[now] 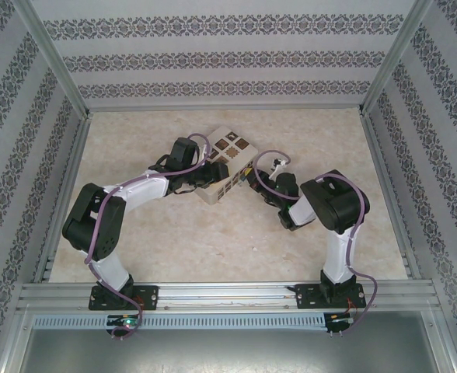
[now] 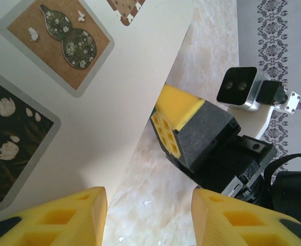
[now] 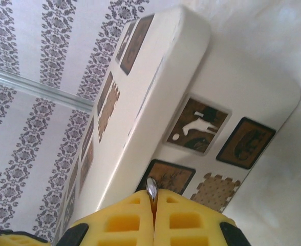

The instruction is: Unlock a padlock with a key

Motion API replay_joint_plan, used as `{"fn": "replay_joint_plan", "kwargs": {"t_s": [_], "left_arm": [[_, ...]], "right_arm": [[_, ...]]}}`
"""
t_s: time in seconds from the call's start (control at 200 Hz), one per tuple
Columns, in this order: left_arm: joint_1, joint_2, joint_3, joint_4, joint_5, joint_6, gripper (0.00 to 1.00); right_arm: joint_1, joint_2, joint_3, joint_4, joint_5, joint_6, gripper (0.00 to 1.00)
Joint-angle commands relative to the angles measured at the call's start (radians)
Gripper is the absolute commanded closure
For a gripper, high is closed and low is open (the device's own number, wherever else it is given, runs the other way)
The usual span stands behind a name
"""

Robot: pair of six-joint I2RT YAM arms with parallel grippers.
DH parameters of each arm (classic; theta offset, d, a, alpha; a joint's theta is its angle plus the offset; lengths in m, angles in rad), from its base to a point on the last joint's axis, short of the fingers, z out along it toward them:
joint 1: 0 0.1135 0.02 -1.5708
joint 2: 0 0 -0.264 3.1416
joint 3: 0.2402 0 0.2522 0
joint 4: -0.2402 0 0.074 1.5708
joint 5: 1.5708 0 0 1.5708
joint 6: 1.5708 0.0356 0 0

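A white box (image 1: 227, 163) with dark patterned squares lies mid-table between both arms. My left gripper (image 1: 201, 179) is at its left side. In the left wrist view its yellow fingers (image 2: 149, 215) stand open over bare table, and the box (image 2: 104, 102) is just to the left. My right gripper (image 1: 253, 180) is at the box's right end, shut. A thin silvery tip, the key (image 3: 151, 188), pokes out between its pads (image 3: 153, 197), close against the box (image 3: 191, 77). The right gripper's yellow finger (image 2: 173, 115) also appears beyond the box corner. The padlock is out of view.
The marble-patterned table (image 1: 213, 241) is walled by patterned panels on three sides. A metal rail (image 1: 228, 295) runs along the near edge by the arm bases. The right wrist's camera (image 2: 237, 86) sits close to my left gripper.
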State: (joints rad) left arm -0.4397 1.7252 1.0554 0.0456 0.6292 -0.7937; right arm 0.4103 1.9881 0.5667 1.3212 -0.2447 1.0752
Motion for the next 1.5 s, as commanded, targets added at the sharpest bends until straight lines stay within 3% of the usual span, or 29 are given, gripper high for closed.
{"fn": "replay_joint_plan", "kwargs": {"t_s": [0.0,0.29,0.655,0.774,1.014,1.184,1.309,1.499], "left_arm": [[-0.021,-0.005,-0.014,-0.08,0.01,-0.009,0.51],[-0.007,-0.101,-0.011,-0.113,-0.028,0.039,0.44],[0.069,-0.327,-0.109,-0.183,-0.139,0.133,0.4],[0.102,-0.422,-0.161,-0.199,-0.185,0.156,0.36],[0.183,-0.623,-0.288,-0.201,-0.268,0.186,0.28],[0.22,-0.717,-0.359,-0.204,-0.325,0.205,0.14],[0.235,-0.758,-0.39,-0.204,-0.359,0.214,0.0],[0.252,-0.776,-0.404,-0.216,-0.361,0.22,0.01]], "right_arm": [[-0.015,-0.016,-0.007,0.051,0.012,-0.008,1.0],[-0.044,-0.149,-0.107,0.002,-0.011,-0.057,1.0],[-0.039,-0.436,-0.276,-0.223,-0.031,-0.129,1.0],[-0.016,-0.588,-0.279,-0.442,-0.037,-0.196,1.0],[0.071,-0.94,-0.163,-1.123,0.037,-0.44,1.0],[0.093,-1.075,-0.143,-1.325,-0.008,-0.445,1.0],[0.147,-1.126,-0.107,-1.501,0.027,-0.439,1.0],[0.218,-1.128,-0.055,-1.714,0.051,-0.423,1.0]]}}
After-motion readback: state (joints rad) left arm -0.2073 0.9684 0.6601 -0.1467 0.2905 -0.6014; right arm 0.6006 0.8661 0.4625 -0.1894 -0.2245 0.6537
